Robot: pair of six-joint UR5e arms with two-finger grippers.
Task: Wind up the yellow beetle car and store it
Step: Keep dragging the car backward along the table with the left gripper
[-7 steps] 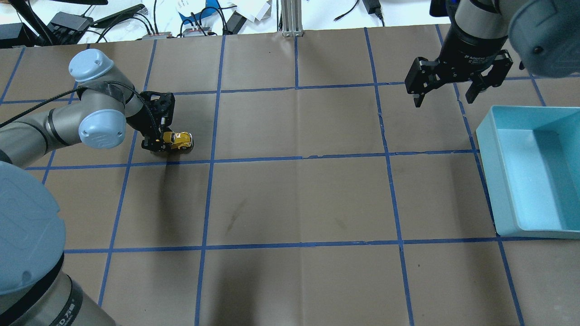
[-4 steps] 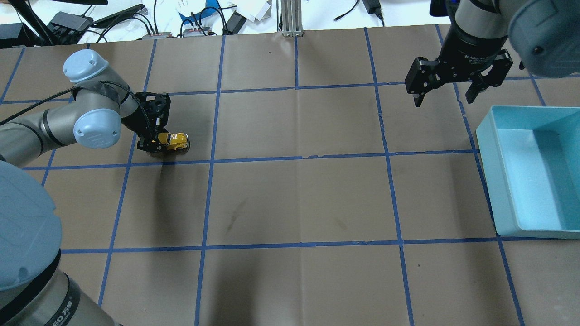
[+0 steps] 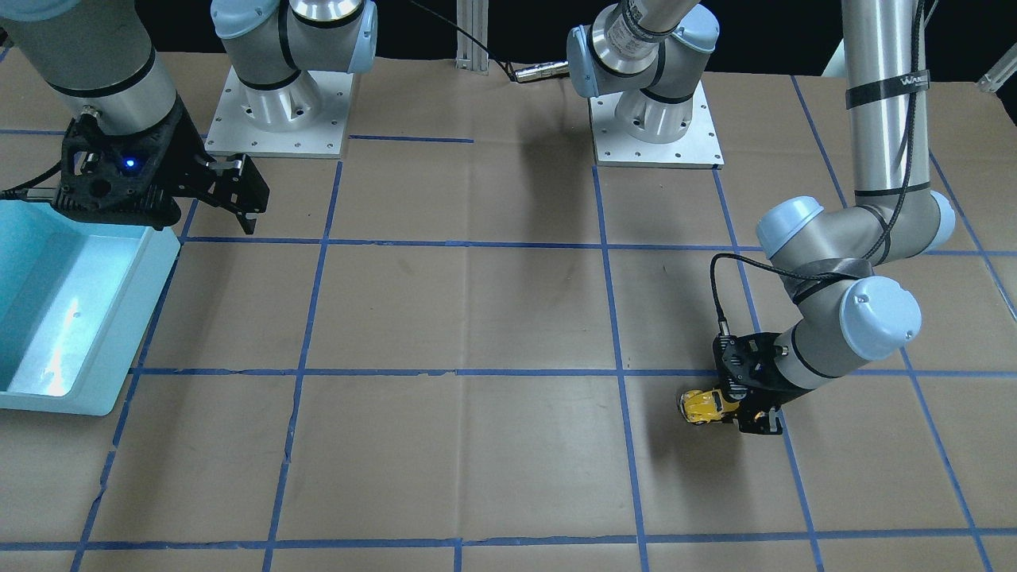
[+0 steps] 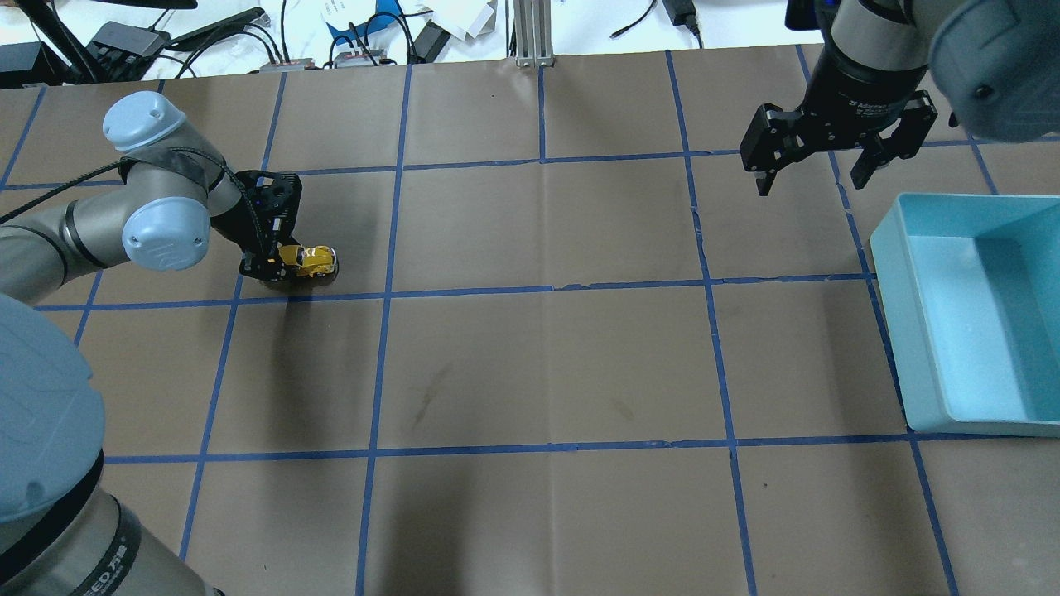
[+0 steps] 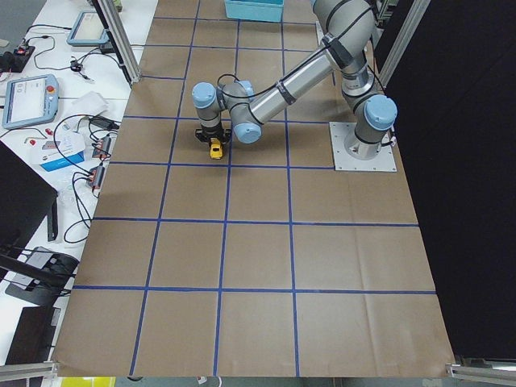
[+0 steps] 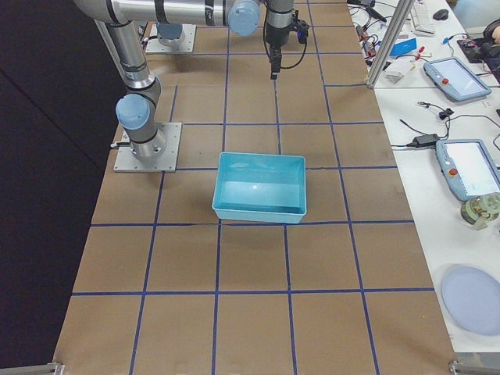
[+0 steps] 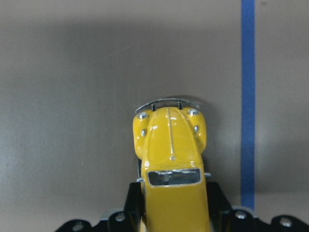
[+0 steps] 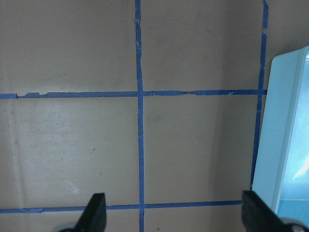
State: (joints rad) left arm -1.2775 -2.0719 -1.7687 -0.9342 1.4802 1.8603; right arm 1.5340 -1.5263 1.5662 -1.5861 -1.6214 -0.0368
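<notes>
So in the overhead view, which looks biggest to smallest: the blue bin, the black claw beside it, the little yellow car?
1. Blue bin, partly cut off by the frame.
2. Right gripper, raised nearer the camera, so it looks bigger.
3. Yellow car, clearly smallest.

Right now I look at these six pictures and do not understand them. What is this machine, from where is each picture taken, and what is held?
It is a robot: a left arm and a right arm at a brown table. Four cameras look from above, from across and from both ends; two sit on the wrists. The left fingers are shut on a yellow toy car. The right fingers hang open and empty near a light blue bin, which holds nothing.
</notes>
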